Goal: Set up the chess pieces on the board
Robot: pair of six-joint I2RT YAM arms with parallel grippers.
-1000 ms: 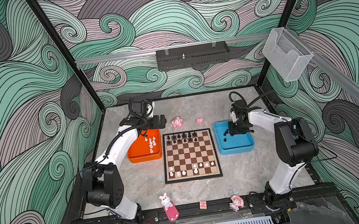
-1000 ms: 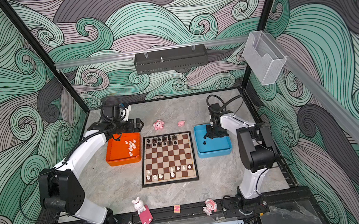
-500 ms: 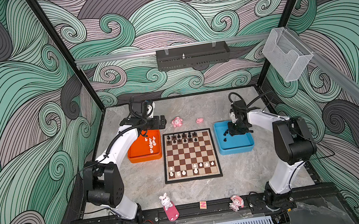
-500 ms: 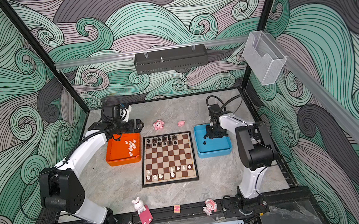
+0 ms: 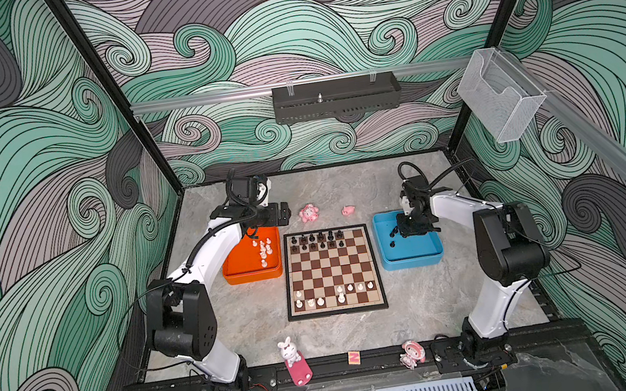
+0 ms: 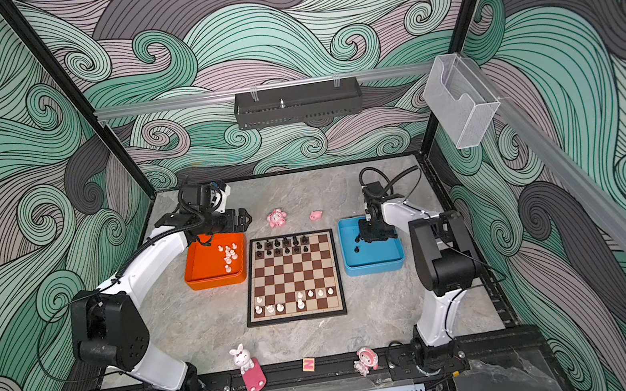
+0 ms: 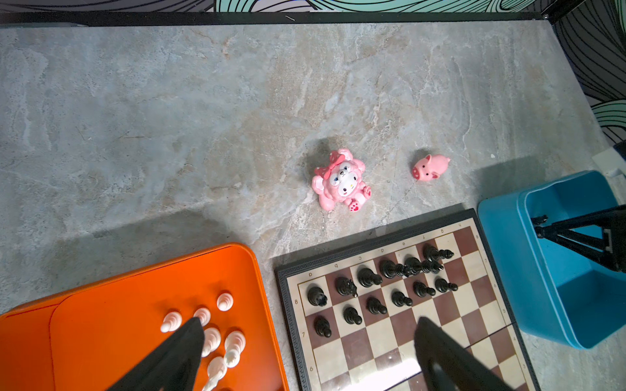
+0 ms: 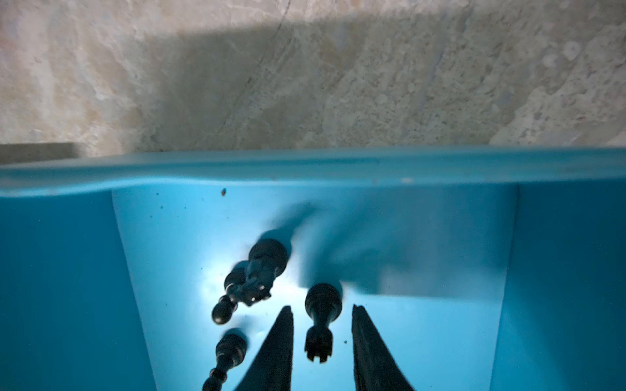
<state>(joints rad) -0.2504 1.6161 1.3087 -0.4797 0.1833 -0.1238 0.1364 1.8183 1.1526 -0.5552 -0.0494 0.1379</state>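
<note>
Right of the board [image 5: 331, 271], my right gripper [image 8: 321, 308] sat low in the blue tray [image 5: 416, 252]. Its fingers were narrowed either side of a standing black piece [image 8: 321, 318], slim gaps showing, not yet clamped. Left of the board, my left gripper [image 7: 309, 323] hung above the orange tray [image 5: 244, 267], fingers spread wide, empty. On the board, black chess pieces [image 5: 321, 237] lined the far rows, white chess pieces [image 5: 340, 290] the near rows.

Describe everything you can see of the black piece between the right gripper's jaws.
The black piece is a glossy turned figure, plastic-looking: round base, narrow waist, notched crown like a rook. It stands upright on the floor of the blue tray, between the jaws of the right gripper, with gaps on both sides.
</note>
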